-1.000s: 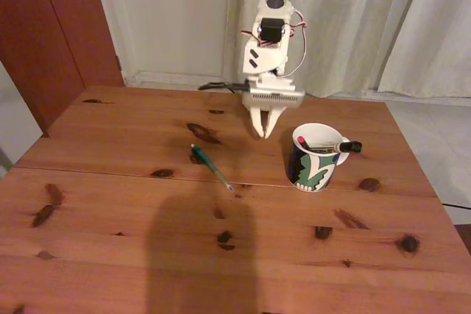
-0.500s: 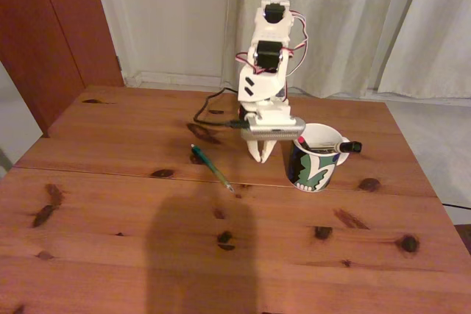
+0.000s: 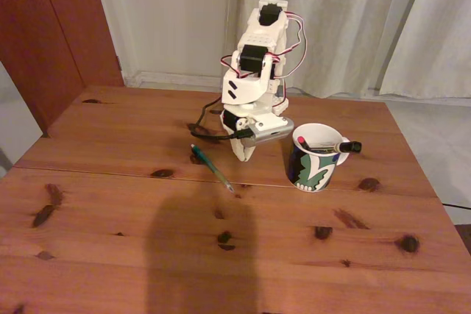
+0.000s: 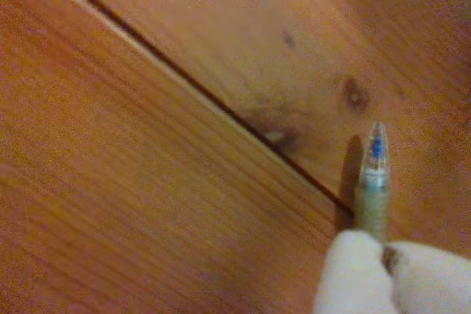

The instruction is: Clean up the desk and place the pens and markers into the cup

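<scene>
The green pen lay flat on the desk, slanting down to the right in the fixed view, with its lower tip at the seam. It sat to the left of the cup and apart from it. In the wrist view the clear tip of the green pen projected past the gripper and lay just beside the seam.

The cup stood upright and held two items. The black pen showed its red tip at the rim. The marker leaned across the rim with its black cap overhanging the right side. One item therefore remained to be collected.

In the fixed view the gripper pointed down at the desk just right of the pen's middle. In the wrist view the jaws stood nearly together, the two white tips close to meeting over the pen's barrel. They had not pinched the pen but merely sat above it.

Risks noted:
- The jaws looked too narrow to straddle the barrel. Going lower in that state would likely press the pen, roll it aside or flick it away.
- The contact point appeared to be near the tip end. A grip there would leave the long tail to droop and swing during the lift.
- The pen was longer than the cup was deep. A slanted entry could strike the rim or the leaning marker, and might tip the marker out.
- The cup stood near the arm's path, so a wide swing could knock it.
</scene>
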Tool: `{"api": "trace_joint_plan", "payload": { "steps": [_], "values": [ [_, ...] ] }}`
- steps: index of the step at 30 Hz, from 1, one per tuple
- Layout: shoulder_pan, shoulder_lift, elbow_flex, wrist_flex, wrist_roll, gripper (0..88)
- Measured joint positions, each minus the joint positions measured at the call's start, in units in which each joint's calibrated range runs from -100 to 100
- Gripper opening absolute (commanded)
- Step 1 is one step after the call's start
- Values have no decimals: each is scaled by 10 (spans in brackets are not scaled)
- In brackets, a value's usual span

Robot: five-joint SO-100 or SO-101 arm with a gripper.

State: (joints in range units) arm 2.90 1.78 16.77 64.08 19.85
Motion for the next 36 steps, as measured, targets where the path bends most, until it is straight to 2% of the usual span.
{"api": "trace_joint_plan", "payload": {
  "steps": [14, 28, 36],
  "values": [
    [92, 0, 4, 0, 62, 8],
    [106, 39, 33, -2, 64, 8],
    [106, 96, 33, -66, 64, 9]
  ]
}}
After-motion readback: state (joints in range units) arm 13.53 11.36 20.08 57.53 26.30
